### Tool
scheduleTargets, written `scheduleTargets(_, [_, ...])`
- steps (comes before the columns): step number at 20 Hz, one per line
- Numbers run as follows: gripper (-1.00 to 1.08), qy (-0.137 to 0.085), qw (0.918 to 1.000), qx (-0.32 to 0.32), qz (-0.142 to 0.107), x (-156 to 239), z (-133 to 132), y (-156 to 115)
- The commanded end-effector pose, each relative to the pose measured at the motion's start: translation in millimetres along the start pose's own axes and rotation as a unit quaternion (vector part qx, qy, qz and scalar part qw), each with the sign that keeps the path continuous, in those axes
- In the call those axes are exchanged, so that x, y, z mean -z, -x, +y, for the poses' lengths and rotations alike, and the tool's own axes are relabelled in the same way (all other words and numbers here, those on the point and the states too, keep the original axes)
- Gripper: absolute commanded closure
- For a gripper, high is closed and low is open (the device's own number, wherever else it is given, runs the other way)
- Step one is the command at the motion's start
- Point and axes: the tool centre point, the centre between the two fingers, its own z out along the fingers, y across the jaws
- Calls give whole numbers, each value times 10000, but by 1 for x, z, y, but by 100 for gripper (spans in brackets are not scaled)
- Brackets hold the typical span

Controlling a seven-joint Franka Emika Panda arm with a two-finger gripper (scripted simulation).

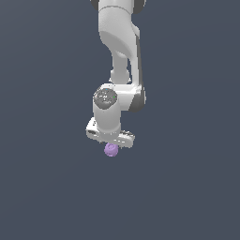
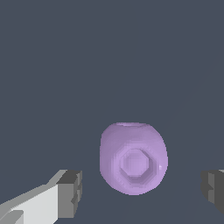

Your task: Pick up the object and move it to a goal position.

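Note:
The object (image 1: 111, 150) is a small light purple roundish ball, showing just below the white gripper head in the exterior view. In the wrist view the object (image 2: 133, 158) sits in the space between the two grey fingertip pads (image 2: 71, 193), with a clear gap on each side of it. The gripper (image 2: 142, 190) stands open around the ball, touching it on neither side. From the exterior view, the fingers are hidden behind the hand, so the gripper (image 1: 110, 143) shows only as its white body directly over the ball.
The white arm (image 1: 120, 51) comes down from the top middle of the exterior view. A plain dark grey surface (image 1: 187, 187) lies all around, with nothing else on it.

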Motion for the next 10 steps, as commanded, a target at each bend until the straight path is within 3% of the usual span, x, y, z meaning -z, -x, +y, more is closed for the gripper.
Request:
scheduleTargets(1, [-92,0,10000,-2,-2,-5,0,0])
scheduleTargets(10, [-92,-4,10000,-23,9,-46,0,0])
